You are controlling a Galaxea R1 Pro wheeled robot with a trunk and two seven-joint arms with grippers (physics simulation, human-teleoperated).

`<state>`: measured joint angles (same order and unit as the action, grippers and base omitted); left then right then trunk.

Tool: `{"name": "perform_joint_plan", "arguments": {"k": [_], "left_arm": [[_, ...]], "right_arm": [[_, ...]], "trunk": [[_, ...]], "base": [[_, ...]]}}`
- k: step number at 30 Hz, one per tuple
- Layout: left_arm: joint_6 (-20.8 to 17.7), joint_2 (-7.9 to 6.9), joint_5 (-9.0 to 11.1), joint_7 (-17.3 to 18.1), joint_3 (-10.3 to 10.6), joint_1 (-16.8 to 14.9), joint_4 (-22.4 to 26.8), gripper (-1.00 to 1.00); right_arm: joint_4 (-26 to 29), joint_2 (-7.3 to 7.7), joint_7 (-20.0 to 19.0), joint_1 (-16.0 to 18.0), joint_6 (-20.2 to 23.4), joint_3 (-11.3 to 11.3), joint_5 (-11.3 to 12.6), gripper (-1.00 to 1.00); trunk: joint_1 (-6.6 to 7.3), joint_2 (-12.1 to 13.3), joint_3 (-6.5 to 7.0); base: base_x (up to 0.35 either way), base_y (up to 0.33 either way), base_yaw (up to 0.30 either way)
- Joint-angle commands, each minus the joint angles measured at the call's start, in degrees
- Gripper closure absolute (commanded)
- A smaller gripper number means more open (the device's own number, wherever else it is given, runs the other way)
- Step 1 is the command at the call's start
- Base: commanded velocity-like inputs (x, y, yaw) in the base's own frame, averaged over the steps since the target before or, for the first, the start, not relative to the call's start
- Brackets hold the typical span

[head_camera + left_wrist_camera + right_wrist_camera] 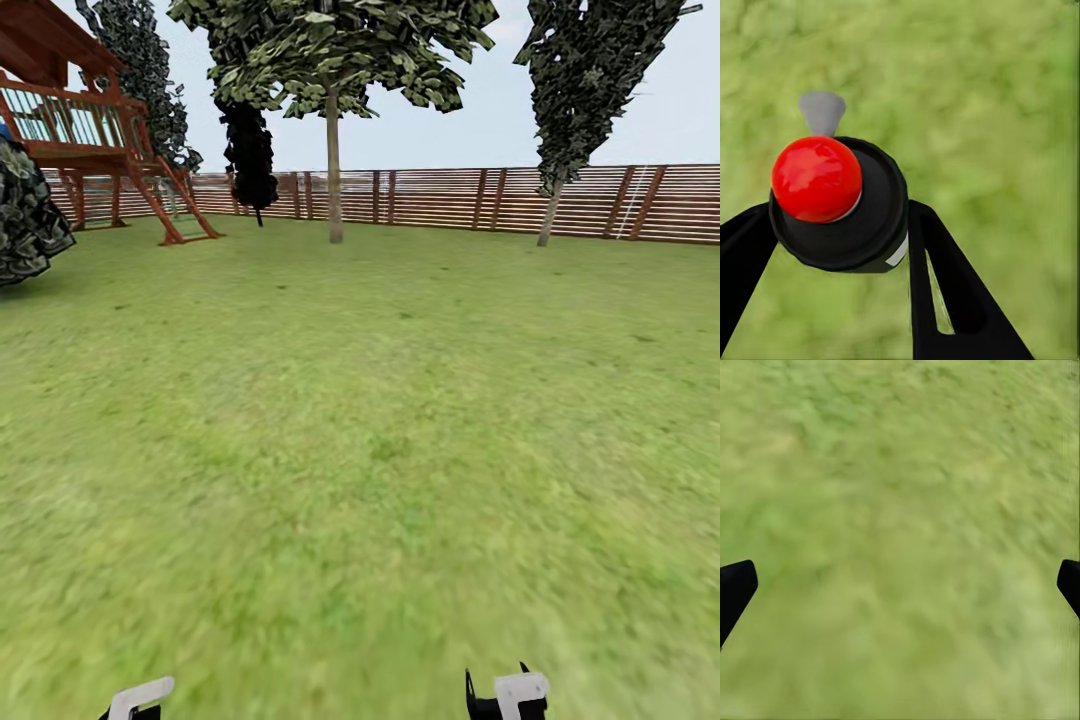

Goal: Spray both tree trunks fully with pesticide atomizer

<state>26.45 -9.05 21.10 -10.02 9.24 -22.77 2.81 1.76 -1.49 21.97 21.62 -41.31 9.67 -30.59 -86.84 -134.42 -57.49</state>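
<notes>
1. The left gripper (840,247) is clamped on the pesticide atomizer (840,202), its black fingers (945,277) pressing either side of the dark round body; red cap and grey nozzle face the wrist camera.
2. The right gripper (900,585) hangs wide apart, holding nothing, over grass (900,472).
3. Across the lawn (360,420), two trees stand before the wooden fence (450,198): one tree trunk (334,170) centre, another (548,215) to the right; a red playhouse (90,130) sits far left.

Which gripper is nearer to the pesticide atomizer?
Left. The left gripper holds the pesticide atomizer between its fingers; the right gripper is open over bare grass.
</notes>
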Motion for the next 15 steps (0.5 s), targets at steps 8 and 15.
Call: {"name": "perform_joint_plan", "arguments": {"k": [8,15], "left_arm": [[0.00,0.00,0.01,0.00,-0.01,-0.04,0.00,1.00],[0.00,0.00,-0.01,0.00,0.03,-0.05,0.00,1.00]], "right_arm": [[0.00,0.00,-0.01,0.00,0.00,0.00,0.00,-1.00],[0.00,-0.01,-0.04,0.00,0.00,0.00,0.00,-1.00]], "trunk": [[0.00,0.00,0.00],[0.00,0.00,0.00]], "base": [[0.339,0.000,0.000],[0.339,0.000,0.000]]}}
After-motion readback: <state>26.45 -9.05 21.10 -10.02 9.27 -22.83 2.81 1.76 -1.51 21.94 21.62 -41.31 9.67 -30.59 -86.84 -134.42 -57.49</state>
